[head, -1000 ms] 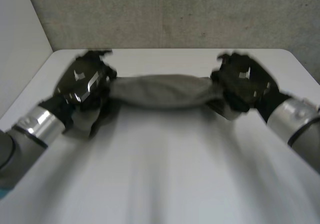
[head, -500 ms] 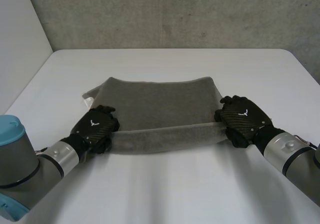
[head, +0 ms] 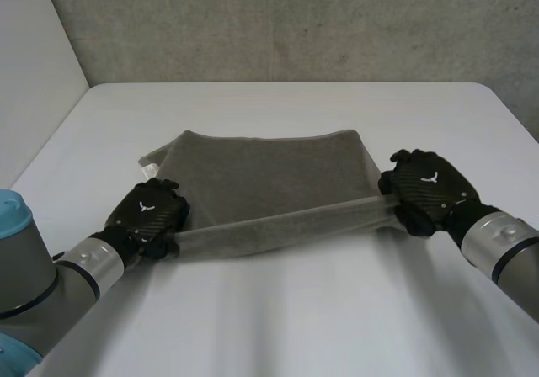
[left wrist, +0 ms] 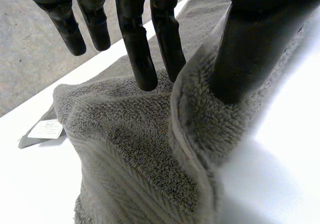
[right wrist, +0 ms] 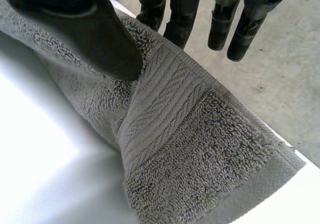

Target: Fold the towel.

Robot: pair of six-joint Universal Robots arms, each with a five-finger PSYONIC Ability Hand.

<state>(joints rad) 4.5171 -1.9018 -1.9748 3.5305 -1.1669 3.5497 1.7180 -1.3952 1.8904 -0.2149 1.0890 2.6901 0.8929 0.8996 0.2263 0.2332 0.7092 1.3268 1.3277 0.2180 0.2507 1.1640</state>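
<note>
We count one towel (head: pixel 269 171), two hands and one white label (head: pixel 151 172) on a single white surface (head: pixel 278 310).

At the left, the left hand (head: pixel 150 213) sits at the towel's near left corner. Our left wrist view shows the cloth rising between the thumb (left wrist: pixel 255 49) and the straight fingers (left wrist: pixel 142 54), so this hand pinches the towel's edge. The label (left wrist: pixel 46 129) lies flat on the surface just beyond that corner, at the towel's left side.

The grey towel is spread across the middle of the surface, its far edge lying flat and roughly parallel to the surface's far edge. Its near edge is raised off the surface and drawn into a taut strip from one hand to the other.

At the right, the right hand (head: pixel 425 190) holds the near right corner. In the right wrist view the thumb (right wrist: pixel 95 29) presses the woven border against the fingers (right wrist: pixel 182 19), a pinch on the cloth as well.

Bare surface runs all round the towel: a broad stretch toward the near edge, a narrower band along the far edge, and open margins at the left and right edges.
</note>
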